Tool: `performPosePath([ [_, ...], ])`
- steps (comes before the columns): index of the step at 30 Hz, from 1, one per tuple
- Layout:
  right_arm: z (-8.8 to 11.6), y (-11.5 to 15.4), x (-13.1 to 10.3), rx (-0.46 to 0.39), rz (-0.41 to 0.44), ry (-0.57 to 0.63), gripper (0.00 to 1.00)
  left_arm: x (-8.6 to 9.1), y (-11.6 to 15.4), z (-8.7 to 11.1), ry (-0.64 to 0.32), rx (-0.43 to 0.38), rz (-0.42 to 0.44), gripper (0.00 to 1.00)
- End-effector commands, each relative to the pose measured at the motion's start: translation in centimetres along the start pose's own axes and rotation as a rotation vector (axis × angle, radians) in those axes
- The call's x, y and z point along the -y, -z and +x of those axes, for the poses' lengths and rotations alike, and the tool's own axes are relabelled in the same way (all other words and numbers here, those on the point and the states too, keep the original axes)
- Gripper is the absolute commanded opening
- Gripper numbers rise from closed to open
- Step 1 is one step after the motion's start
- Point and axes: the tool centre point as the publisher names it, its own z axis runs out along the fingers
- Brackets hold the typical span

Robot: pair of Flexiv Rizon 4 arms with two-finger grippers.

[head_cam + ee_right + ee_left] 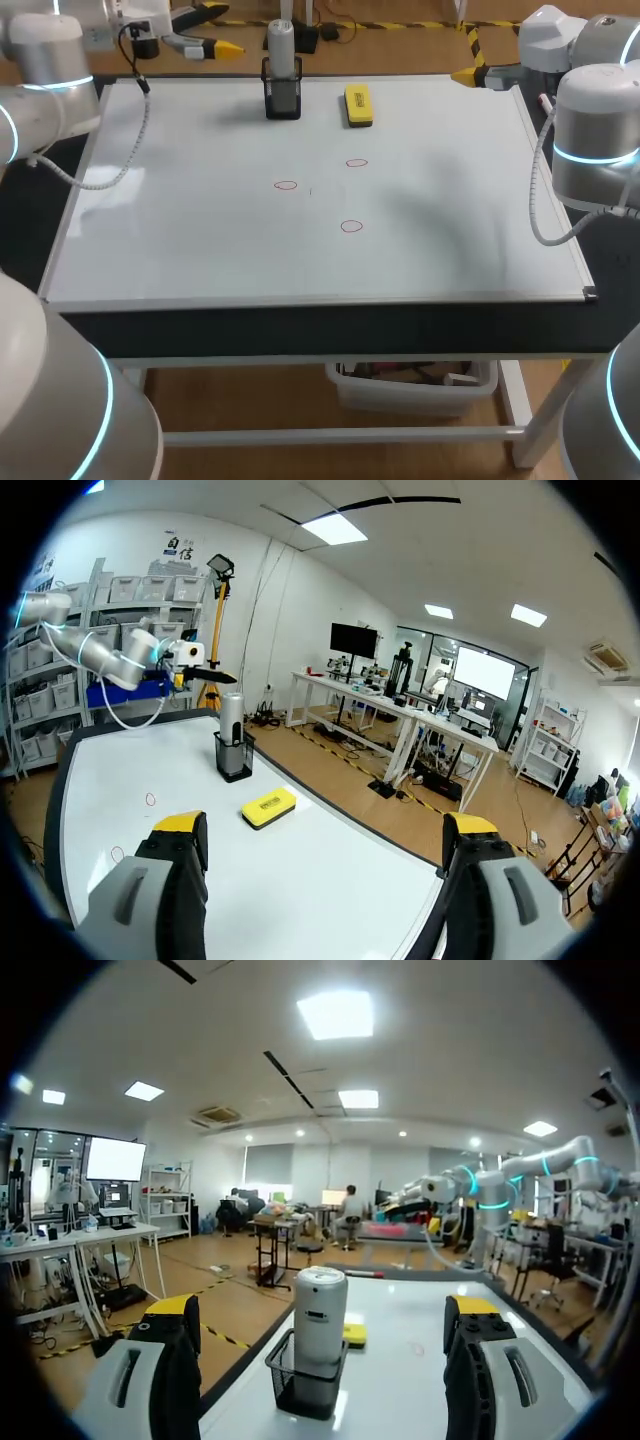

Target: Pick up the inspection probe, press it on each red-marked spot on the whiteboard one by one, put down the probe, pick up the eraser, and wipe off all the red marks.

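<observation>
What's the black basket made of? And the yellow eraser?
The black basket looks like thin wire mesh, probably metal, matte: its grid is see-through. The yellow eraser seems smooth plastic, slightly shiny; its wiping side is hidden.

A table (pixel 320 330) with a black top is standing on a white frame (pixel 330 436), and a pale plastic bin (pixel 410 392) is sitting beneath it. The floor (pixel 240 395) is showing brown wood-look boards, with yellow-and-black tape (pixel 228 1338) running across it. White walls (pixel 300 600) are enclosing the room. Square ceiling panels (pixel 338 1012) are shining brightly. White desks (pixel 370 705) are standing along one wall, a dark screen (pixel 355 640) is hanging above them, and shelving (pixel 120 595) is holding pale bins.
</observation>
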Motion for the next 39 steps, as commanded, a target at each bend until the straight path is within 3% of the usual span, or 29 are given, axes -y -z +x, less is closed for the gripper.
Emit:
performPosePath([
  [1, 0.0, 0.0, 0.0, -0.001, 0.002, 0.0, 1.0, -0.9, -0.8, -0.9, 0.005, -0.134, 0.011, 1.0],
  [14, 0.0, 0.0, 0.0, -0.001, 0.002, 0.0, 1.0, -2.0, -3.8, -0.4, 0.023, -0.155, 0.029, 1.0],
  [30, 0.0, 0.0, 0.0, -0.001, 0.002, 0.0, 1.0, -2.2, -7.1, 1.0, 0.024, -0.172, 0.037, 1.0],
  [39, 0.0, 0.0, 0.0, -0.001, 0.002, 0.0, 1.0, -3.0, -8.6, 0.9, 0.025, -0.178, 0.028, 1.0],
])
